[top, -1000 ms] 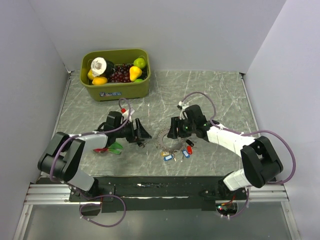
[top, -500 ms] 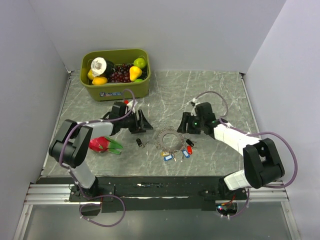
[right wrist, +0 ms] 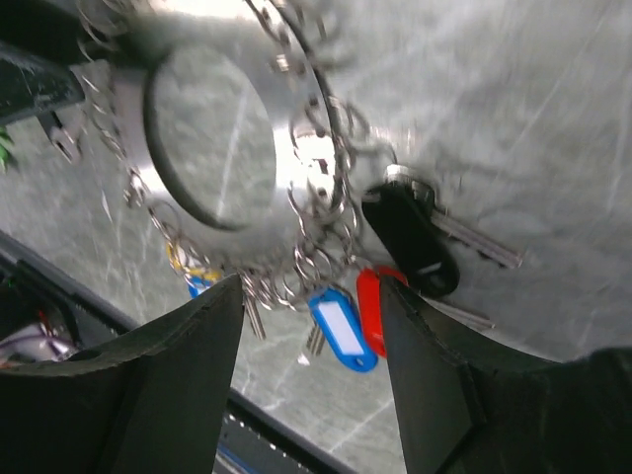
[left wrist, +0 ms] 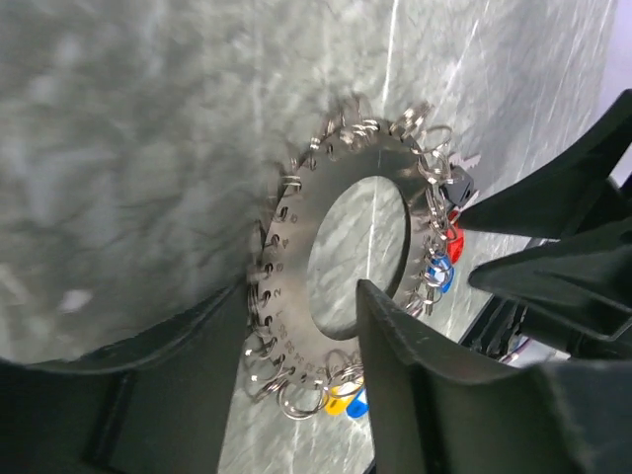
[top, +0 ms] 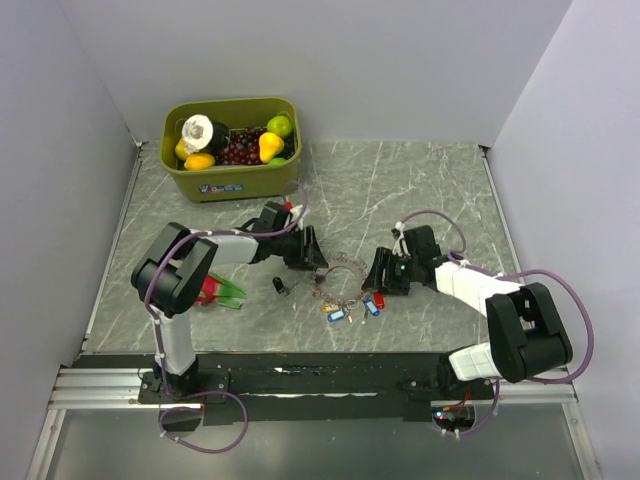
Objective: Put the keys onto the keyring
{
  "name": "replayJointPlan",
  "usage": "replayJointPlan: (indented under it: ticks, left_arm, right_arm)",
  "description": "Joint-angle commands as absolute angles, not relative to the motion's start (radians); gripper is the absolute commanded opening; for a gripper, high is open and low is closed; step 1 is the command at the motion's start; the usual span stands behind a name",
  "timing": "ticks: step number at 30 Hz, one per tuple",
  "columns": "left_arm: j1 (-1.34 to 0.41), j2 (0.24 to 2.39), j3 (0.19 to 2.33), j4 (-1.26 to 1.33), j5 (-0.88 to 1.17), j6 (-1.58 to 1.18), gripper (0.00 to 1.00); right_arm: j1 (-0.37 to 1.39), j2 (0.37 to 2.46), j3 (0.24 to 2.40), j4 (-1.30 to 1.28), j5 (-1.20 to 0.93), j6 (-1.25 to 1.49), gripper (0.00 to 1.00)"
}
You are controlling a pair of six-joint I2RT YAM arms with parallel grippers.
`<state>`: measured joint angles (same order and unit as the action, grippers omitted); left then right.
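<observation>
step: reach for ring, nothing gripped | left claw (top: pixel 308 252): spread, empty, keyring (left wrist: pixel 341 267) just ahead between its tips | right claw (top: pixel 381 272): spread, empty, black key (right wrist: pixel 409 235) and blue key (right wrist: pixel 342 332) just below | dark key (top: pixel 281 286): loose, beside left claw | next: likely pinch ring rim, fetch loose key

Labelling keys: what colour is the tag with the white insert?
Blue; the tag shows best in the right wrist view.

Both arms are stretched out low and angled in toward each other. The left arm (top: pixel 222 246) has its left gripper (top: pixel 316 260) pointing right, fingers spread wide. The right arm (top: pixel 472 285) has its right gripper (top: pixel 377 275) pointing left, also spread. The tips are near each other, not touching.
</observation>
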<state>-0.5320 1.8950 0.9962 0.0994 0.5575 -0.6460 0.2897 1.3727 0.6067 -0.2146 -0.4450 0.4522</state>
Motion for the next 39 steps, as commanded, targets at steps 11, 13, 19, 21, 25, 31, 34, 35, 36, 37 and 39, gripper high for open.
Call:
replayJointPlan:
  ticks: [11, 13, 19, 21, 25, 31, 34, 35, 36, 37, 39]
  left_arm:
    - [-0.577, 1.829, 0.887, 0.003, 0.448, -0.656, 0.27]
    - [-0.583, 1.777, 0.853, 0.003, 0.407, -0.664, 0.28]
    - [-0.589, 1.608, 0.796, -0.1, 0.168, -0.673, 0.64]
    - [-0.589, 1.566, 0.79, -0.121, 0.124, -0.669, 0.7]
    - [-0.589, 1.499, 0.782, -0.084, 0.165, -0.641, 0.68]
    - [-0.591, 1.578, 0.798, -0.006, 0.32, -0.643, 0.67]
    - [-0.591, 1.667, 0.814, 0.044, 0.385, -0.656, 0.67]
    - [-0.591, 1.69, 0.822, 0.076, 0.405, -0.664, 0.67]
    - [-0.591, 1.713, 0.836, 0.089, 0.434, -0.669, 0.67]
    - [-0.591, 1.757, 0.845, 0.101, 0.451, -0.672, 0.66]
    - [-0.591, 1.796, 0.873, 0.13, 0.472, -0.683, 0.66]
  right_arm:
    - [0.356, 1.496, 0.71, -0.12, -0.503, 0.499, 0.64]
    - [0.357, 1.512, 0.748, -0.127, -0.499, 0.489, 0.64]
    - [0.371, 1.476, 0.77, -0.196, -0.443, 0.451, 0.68]
    - [0.373, 1.465, 0.761, -0.201, -0.44, 0.446, 0.69]
    - [0.379, 1.45, 0.723, -0.207, -0.446, 0.445, 0.68]
    - [0.397, 1.469, 0.681, -0.187, -0.472, 0.443, 0.67]
    - [0.414, 1.491, 0.667, -0.164, -0.497, 0.448, 0.66]
    - [0.42, 1.493, 0.661, -0.149, -0.508, 0.456, 0.65]
    - [0.431, 1.494, 0.655, -0.143, -0.515, 0.459, 0.65]
    - [0.434, 1.491, 0.65, -0.135, -0.529, 0.462, 0.64]
    - [0.448, 1.476, 0.634, -0.115, -0.544, 0.477, 0.64]
